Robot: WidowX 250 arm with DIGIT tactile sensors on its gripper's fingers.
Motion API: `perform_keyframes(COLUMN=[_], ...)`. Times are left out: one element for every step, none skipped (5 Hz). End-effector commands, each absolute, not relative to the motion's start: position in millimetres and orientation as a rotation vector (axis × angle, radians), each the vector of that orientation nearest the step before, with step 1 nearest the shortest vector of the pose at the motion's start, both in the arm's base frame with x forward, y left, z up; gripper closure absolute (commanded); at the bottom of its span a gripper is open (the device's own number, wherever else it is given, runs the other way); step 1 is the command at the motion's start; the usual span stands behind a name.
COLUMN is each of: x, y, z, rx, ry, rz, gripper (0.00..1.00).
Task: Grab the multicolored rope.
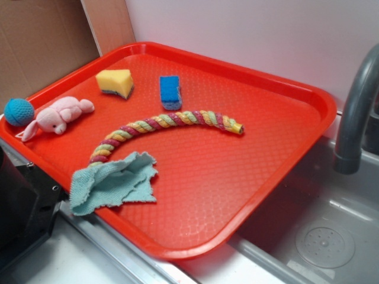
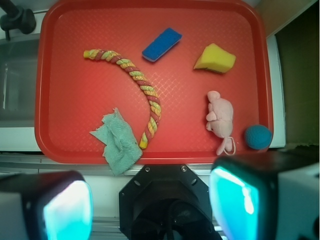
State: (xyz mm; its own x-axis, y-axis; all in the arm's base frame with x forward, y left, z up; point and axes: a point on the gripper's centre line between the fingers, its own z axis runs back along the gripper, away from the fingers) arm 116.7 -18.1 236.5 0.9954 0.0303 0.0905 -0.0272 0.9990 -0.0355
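One multicolored rope (image 2: 136,81) lies curved across the middle of your wrist frame on the red tray (image 2: 65,145), well above the gripper (image 2: 150,202), whose two fingers (image 2: 67,210) stand spread and empty.

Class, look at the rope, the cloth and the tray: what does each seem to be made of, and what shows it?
Rope: likely cotton or similar fibre, matte; twisted pink, yellow and pale green strands show.
Cloth: soft terry-like fabric; fuzzy surface, crumpled folds, ragged edges.
Tray: probably hard plastic; slight sheen, moulded raised rim, fine textured pattern on its floor.
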Motion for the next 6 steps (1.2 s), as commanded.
perform_keyframes(x=[117,165,193,213,209,202], y=[-18,-7,-6,1,2,4], z=[236,192,164,135,122,99], rx=[-0.034,0.01,-0.032,-0.05,-0.104,-0.1], ry=[-0.091,-0.058,-0.065,-0.054,-0.074,-0.057], rz=[0.029,-0.103,-0.228,-0.313,-0.381,-0.381], gripper=[0.0,0.0,0.0,0.0,0.0,0.0])
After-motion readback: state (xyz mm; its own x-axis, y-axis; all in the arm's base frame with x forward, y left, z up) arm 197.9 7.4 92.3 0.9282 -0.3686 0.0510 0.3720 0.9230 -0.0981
